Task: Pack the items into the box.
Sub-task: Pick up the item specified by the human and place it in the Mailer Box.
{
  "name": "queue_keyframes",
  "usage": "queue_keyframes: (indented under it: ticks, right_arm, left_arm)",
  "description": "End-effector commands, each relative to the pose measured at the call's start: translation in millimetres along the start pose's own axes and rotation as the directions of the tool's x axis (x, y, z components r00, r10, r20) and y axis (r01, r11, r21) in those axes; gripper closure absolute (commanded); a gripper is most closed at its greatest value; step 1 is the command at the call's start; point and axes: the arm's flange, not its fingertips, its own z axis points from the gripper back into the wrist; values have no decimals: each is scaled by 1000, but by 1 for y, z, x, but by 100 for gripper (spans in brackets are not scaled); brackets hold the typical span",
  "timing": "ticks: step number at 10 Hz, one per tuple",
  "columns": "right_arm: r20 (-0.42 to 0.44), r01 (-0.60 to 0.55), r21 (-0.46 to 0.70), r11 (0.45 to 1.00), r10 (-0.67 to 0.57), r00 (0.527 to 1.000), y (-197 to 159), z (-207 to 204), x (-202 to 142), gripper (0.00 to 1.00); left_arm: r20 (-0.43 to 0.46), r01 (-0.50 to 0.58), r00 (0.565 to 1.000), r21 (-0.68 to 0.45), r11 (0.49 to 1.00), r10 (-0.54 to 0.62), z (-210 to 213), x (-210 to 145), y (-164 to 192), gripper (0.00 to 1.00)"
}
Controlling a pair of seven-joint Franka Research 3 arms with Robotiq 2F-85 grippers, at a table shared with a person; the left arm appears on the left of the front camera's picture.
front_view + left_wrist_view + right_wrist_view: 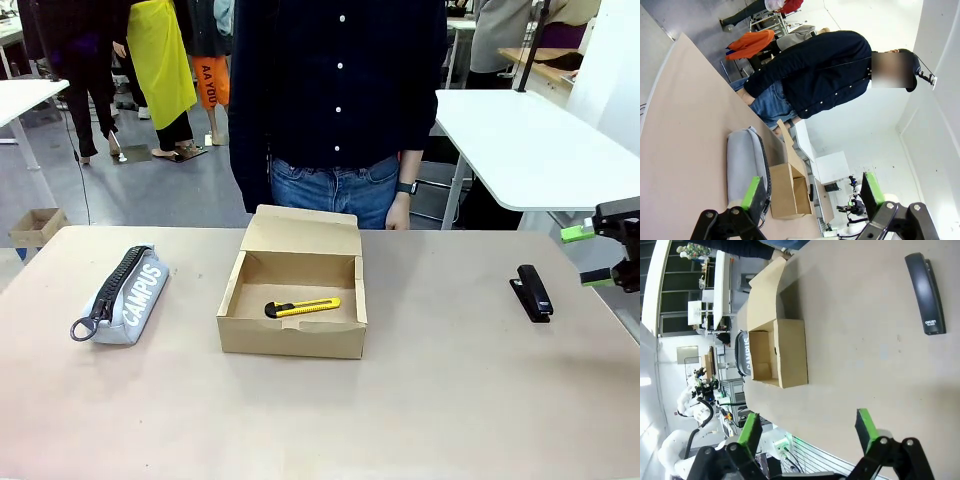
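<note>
The brown cardboard box (290, 305) stands open at mid-table, its flap lid tilted back toward the person. Inside it lies the yellow-and-black utility knife (302, 308). The grey "CAMPUS" pouch (128, 292) rests on the table to the left, ring pull toward me. My right gripper (598, 256) hangs open at the right edge, above the table beside the stapler. In the right wrist view, the right gripper (809, 427) is open and empty, with the box (785, 352) ahead. In the left wrist view, the left gripper (810, 191) is open, the pouch (746, 165) and box (790, 190) beyond it.
A black stapler (532, 292) lies on the table at the right, also in the right wrist view as the stapler (926, 292). A person in a dark shirt (340, 90) stands at the far edge behind the box, hands down. White tables stand behind.
</note>
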Motion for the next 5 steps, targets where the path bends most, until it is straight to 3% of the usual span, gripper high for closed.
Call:
queue_keyframes:
  ticks: [1,5]
  right_arm:
    - [-9,-21,-1,1000,21,1000,-3,6,-1,0]
    - [-9,-21,-1,1000,21,1000,-3,6,-1,0]
  left_arm:
    - [14,-1,1000,-18,1000,1,-1,0,-4,0]
    - [14,-1,1000,-18,1000,1,-1,0,-4,0]
